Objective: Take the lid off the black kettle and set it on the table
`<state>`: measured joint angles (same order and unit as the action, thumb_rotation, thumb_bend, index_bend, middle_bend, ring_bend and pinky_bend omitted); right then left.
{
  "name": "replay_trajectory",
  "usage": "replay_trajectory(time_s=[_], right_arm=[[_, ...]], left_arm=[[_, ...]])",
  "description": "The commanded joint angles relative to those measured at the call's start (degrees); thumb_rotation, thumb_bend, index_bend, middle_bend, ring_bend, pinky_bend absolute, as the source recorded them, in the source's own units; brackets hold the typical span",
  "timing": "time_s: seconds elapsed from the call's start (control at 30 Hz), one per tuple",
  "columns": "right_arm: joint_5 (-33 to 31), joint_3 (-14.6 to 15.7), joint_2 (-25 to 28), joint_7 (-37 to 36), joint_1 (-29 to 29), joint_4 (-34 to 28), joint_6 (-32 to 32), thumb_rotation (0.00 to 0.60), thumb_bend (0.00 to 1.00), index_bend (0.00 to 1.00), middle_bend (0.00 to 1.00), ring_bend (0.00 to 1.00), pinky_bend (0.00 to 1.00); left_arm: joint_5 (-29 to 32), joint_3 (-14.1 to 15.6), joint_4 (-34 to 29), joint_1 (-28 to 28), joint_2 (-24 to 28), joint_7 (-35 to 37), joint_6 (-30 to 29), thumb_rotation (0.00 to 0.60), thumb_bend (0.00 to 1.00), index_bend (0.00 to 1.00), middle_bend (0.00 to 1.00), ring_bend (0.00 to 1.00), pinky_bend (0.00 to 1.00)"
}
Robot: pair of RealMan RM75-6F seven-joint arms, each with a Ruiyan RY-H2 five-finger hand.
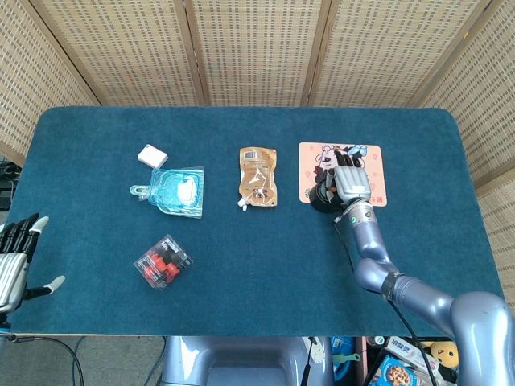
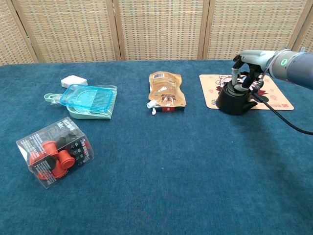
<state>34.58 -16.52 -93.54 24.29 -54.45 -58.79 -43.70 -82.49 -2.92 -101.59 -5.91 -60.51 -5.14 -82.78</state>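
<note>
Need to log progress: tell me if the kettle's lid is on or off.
Cannot tell: the right hand covers the top of the upright black kettle.

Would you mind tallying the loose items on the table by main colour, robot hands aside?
Black: 1, kettle
Brown: 1, pouch
Blue: 1, dustpan set
White: 1, small box
Red-and-black: 1, clear packet
Pink: 1, mat
Total: 6

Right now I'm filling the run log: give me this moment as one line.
phase: reaching lid | right hand: fingers down over black kettle, grip unclear | kettle: on mat | left hand: open, idle
</note>
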Motion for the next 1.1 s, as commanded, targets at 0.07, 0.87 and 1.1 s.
replay_trajectory(time_s=[0.07,0.87,1.1], right_arm=[[2.76,-0.5,3.63,-0.83,1.24,-6.15,-2.69,0.6,0.6,0.64,0.04,0.0,0.08],[33.36,15.34,17.27,-4.33,15.55,-28.67,-12.97,0.6,0.6,0.64,0.05,0.0,0.08],[35.14,16.1,15.8,-5.89,16.72,-26.68,-12.18,0.6,0.6,0.58,0.03,0.0,0.08]], left_arm=[[-0.4,0.14,-0.06,0.05,0.08,0.23,-0.16,0.6,0.17,0.0,0.0,0.0,0.0],[-3.9,1.58,-0.48,0.6,0.42,0.77,-1.35,0.6,0.17,0.0,0.0,0.0,0.0],[-4.04,1.63,-0.82,0.71,0.33,0.16,-1.61,0.6,0.17,0.0,0.0,0.0,0.0]])
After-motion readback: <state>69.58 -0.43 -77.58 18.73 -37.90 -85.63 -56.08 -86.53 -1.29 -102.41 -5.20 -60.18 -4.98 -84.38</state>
